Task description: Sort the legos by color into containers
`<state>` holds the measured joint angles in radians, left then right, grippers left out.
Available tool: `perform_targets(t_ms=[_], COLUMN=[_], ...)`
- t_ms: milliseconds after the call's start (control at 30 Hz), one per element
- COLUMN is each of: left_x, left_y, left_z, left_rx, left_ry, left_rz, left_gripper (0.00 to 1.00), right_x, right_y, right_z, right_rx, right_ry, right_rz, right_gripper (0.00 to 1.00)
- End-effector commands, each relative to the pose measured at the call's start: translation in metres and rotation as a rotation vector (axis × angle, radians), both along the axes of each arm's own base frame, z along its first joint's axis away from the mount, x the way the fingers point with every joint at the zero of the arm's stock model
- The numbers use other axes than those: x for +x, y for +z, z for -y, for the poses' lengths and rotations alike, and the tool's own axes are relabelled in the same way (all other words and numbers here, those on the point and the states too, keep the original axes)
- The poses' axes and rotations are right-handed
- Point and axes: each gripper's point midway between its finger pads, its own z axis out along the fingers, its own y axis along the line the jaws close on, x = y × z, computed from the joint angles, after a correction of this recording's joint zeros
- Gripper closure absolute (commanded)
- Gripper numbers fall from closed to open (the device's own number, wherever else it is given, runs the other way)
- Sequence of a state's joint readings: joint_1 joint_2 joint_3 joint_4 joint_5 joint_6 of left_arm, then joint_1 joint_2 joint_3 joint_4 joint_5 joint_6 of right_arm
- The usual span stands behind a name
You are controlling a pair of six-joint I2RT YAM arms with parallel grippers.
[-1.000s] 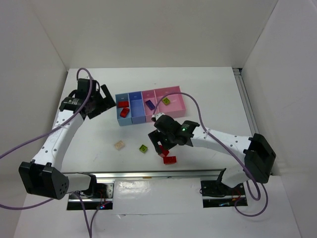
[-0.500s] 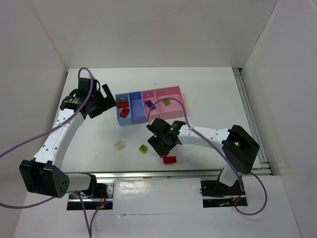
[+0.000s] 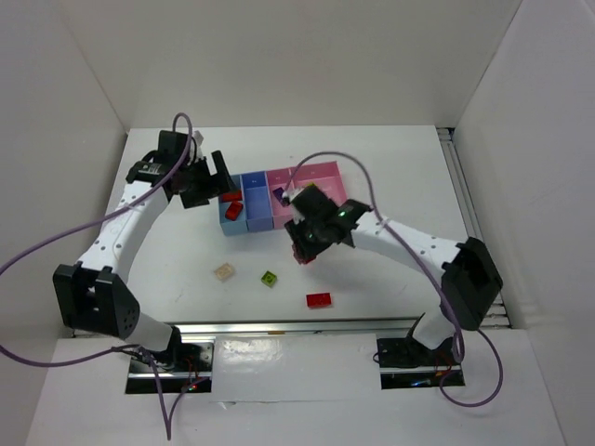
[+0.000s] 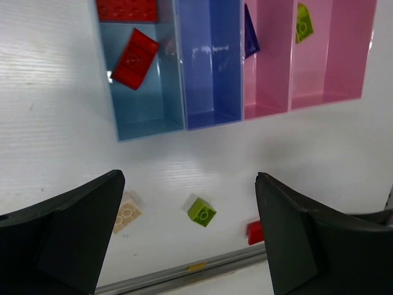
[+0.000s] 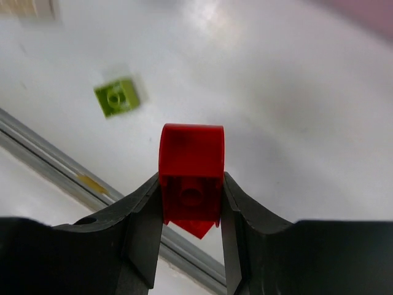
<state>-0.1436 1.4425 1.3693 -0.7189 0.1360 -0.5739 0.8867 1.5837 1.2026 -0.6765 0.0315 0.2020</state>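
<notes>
- Right fingers [image 5: 147, 221] are shut tight on a red brick [image 5: 191, 175], pinching its two flat side walls. The brick is lifted clear of the tabletop [image 3: 186, 251], just in front of the near end of the containers [image 4: 241, 92].
- A red corner shows below the fingertips, so the brick may sit slightly tilted in the grip; cannot tell for sure.
- Left fingers [image 4: 80, 227] are spread fully wide with nothing in them, hovering above the light blue bin [image 4: 150, 117].
- Already sorted:
  - two binned reds [image 4: 135, 58] in the light blue bin
  - a purple brick [image 4: 250, 31] in the narrow pink bin [image 4: 267, 86]
  - a green piece [image 4: 303, 21] in the wide pink bin [image 4: 344, 55]
- Loose on the tabletop: cream brick [image 3: 223, 271], green brick [image 3: 270, 278] and a spare red brick [image 3: 319, 299] nearest the front rail, all well apart.
- Handling, judged:
  - The bricks are tiny, hard and very light. The plastic is stiff, so a firm pinch will not harm it.
  - The glossy walls look slick, and an off-centre pinch could twist a brick or pop it out.
- Best hold, judged: centred across two parallel flat sides, low on the body, avoiding the studs and corners.
- Release, judged: let go low inside the light blue bin, since a piece this light may bounce out.
</notes>
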Motion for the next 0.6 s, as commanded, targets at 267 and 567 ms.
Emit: perform_targets(t_ms=[267, 567], left_x=[-0.031, -0.081], left_y=[0.066, 0.094], left_z=[0.110, 0.179], left_rx=[-0.441, -0.582], left_ry=[-0.713, -1.042], left_rz=[0.181, 0.276], left_gripper=[0.05, 0.01], right_x=[0.056, 0.060], right_y=[0.194, 0.225], right_z=[0.011, 0.008], right_rx=[0.866, 1.017], right_ry=[0.035, 0.110], right_rz=[-0.056, -0.075], right_gripper=[0.80, 0.80])
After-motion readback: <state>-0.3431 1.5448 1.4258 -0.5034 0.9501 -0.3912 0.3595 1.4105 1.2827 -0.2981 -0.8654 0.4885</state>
